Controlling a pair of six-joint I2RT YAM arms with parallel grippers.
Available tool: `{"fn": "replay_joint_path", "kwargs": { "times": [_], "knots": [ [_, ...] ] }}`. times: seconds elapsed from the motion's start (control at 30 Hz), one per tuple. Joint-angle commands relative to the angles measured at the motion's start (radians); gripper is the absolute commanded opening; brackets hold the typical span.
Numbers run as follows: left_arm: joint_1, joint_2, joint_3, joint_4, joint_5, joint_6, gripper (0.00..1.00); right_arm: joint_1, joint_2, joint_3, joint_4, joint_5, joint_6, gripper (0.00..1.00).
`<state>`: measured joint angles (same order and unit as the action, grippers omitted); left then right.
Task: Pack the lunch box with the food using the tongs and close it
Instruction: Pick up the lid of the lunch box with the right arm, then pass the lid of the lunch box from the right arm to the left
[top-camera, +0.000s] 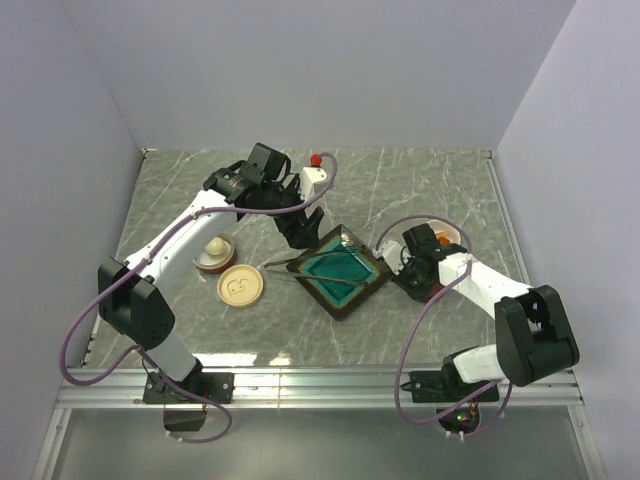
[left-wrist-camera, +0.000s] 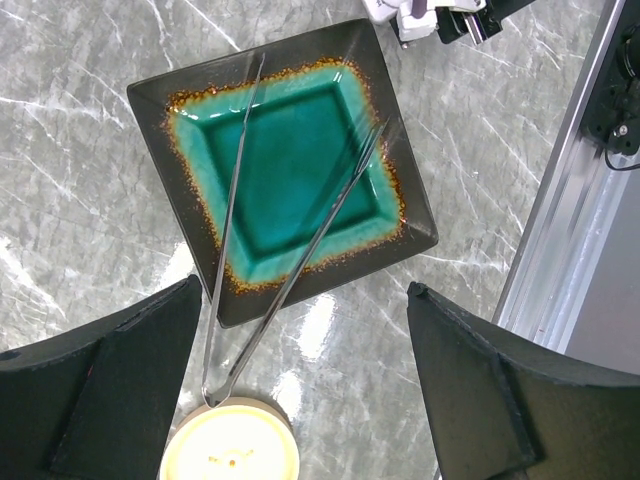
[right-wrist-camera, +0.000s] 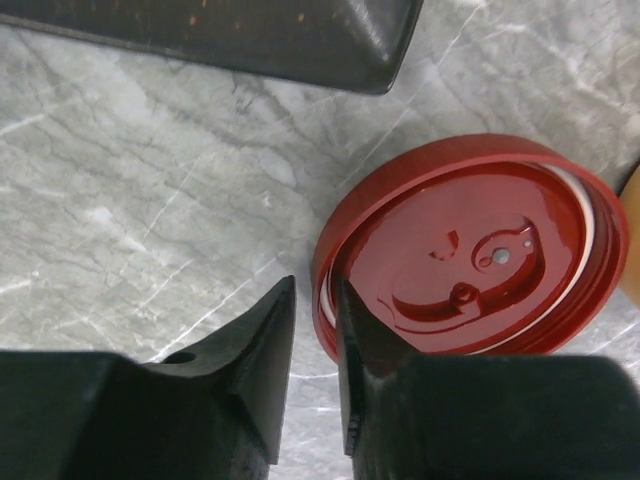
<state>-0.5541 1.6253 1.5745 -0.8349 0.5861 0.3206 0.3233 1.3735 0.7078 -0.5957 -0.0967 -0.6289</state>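
The square teal dish (left-wrist-camera: 160, 110) sits in the middle of the marble tabletop (top-camera: 180, 200), turned corner-on. The tongs (left-wrist-camera: 298, 270) lie right across it, untouched. Their two slim tips rest on the dish's far side. Their joined end pokes off its left corner onto the tabletop, just short of a cream lid (left-wrist-camera: 230, 445) lying flat there.

The left gripper (left-wrist-camera: 305, 295) hangs above the dish's left corner and the tongs. Its fingers (left-wrist-camera: 130, 390) are spread wide apart, nothing between them.

Over towards the left edge, just beyond the cream lid, stands a round container (top-camera: 200, 258) with the cream-white egg piece (top-camera: 213, 244) inside it.

On the right side, the right gripper (right-wrist-camera: 315, 290) is down low beside the dish's right corner, at a red round lid (right-wrist-camera: 470, 250) lying on the tabletop. Its two fingers (right-wrist-camera: 265, 350) are drawn close together, one outside the lid's rim and one over its inner side. I can't tell whether they actually pinch the rim.

Just beyond that gripper, nearer the right edge, a second round container (top-camera: 455, 232) holds the orange food (top-camera: 441, 240). Both containers stand open.
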Motion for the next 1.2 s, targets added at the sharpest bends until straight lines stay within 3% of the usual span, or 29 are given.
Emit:
{"fn": "replay_joint_path", "kwargs": {
  "times": [0.0, 0.13, 0.33, 0.8, 1.07, 1.17],
  "knots": [
    [-0.003, -0.039, -0.002, 0.022, 0.004, -0.014, 0.89, 0.013, 0.024, -0.014, 0.034, -0.023, 0.017, 0.28],
    [-0.003, -0.038, 0.001, 0.028, 0.0, -0.025, 0.89, 0.022, 0.012, -0.027, 0.027, -0.047, 0.023, 0.22],
    [0.006, -0.051, 0.015, 0.049, 0.02, -0.058, 0.89, 0.023, -0.002, -0.024, -0.007, -0.083, 0.043, 0.0],
    [0.031, -0.199, 0.002, 0.183, 0.035, -0.187, 0.93, 0.019, -0.434, 0.245, -0.251, -0.185, 0.034, 0.0],
    [0.046, -0.448, -0.284, 0.603, 0.162, -0.238, 0.91, 0.002, -0.536, 0.424, -0.201, -0.61, 0.018, 0.0],
    [0.051, -0.495, -0.346, 0.658, 0.202, -0.241, 0.9, 0.002, -0.536, 0.482, -0.182, -0.759, 0.012, 0.0]
  ]
}}
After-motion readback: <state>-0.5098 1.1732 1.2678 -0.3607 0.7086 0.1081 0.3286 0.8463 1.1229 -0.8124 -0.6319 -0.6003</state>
